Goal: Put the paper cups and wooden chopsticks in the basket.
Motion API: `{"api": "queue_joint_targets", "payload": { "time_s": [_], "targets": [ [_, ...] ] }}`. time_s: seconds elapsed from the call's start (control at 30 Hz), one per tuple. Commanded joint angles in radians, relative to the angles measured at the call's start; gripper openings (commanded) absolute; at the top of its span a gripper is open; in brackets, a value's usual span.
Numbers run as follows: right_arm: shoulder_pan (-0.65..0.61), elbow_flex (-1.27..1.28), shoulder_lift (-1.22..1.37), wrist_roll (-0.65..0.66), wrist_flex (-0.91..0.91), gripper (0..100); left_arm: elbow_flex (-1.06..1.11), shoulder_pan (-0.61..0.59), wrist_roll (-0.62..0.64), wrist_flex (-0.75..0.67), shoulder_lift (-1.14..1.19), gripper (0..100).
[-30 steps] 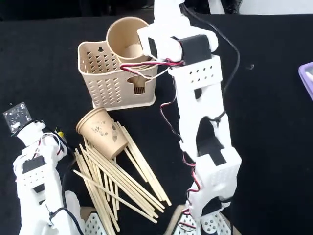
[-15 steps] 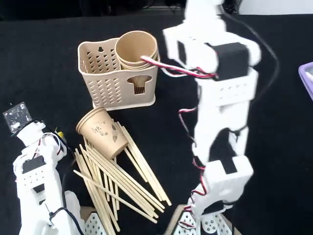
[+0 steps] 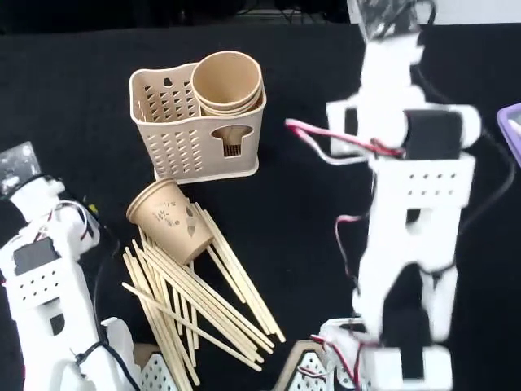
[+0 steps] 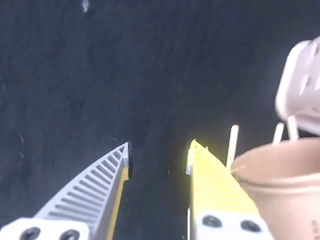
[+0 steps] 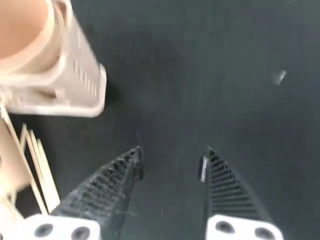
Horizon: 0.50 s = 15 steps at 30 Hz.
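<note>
- My right arm [image 3: 415,204] has swung away from the basket [image 3: 183,138] toward the right side of the surface [image 3: 73,81]. The paper cup it held over the basket now sits nested in the stacked paper cups [image 3: 229,81] at the basket's right end.
- My left arm [image 3: 37,277] has risen a little.
- My right fingers [image 5: 107,192] are partly open with nothing between them, above bare black cloth. The basket's corner is off to one side of them, well apart.
- My left fingers [image 4: 95,190] are also parted and hold nothing. The yellow one is just beside the rim of the lying paper cup [image 3: 169,220].
- That cup lies on its side below the basket, resting on the fanned wooden chopsticks [image 3: 203,305], which spread toward the near edge between my two arm bases.
- Open cloth runs between the basket and my right arm, and across the far left of the surface.
- A purple container [image 3: 511,130] pokes in at the right edge, close to my right arm.
- The surface is covered in black cloth, and the room behind it is dark.
</note>
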Motion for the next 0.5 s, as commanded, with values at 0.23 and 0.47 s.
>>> {"api": "queue_joint_targets", "payload": {
  "time_s": [0.23,0.47],
  "targets": [
    [0.012,1.076,-0.61,0.025,-0.559,18.5,-0.081,0.251,-0.006,-0.087,-0.009,20],
    [0.014,1.458,-0.644,-0.074,-0.891,18.4,-0.076,0.28,-0.011,-0.08,-0.009,20]
  ]
}}
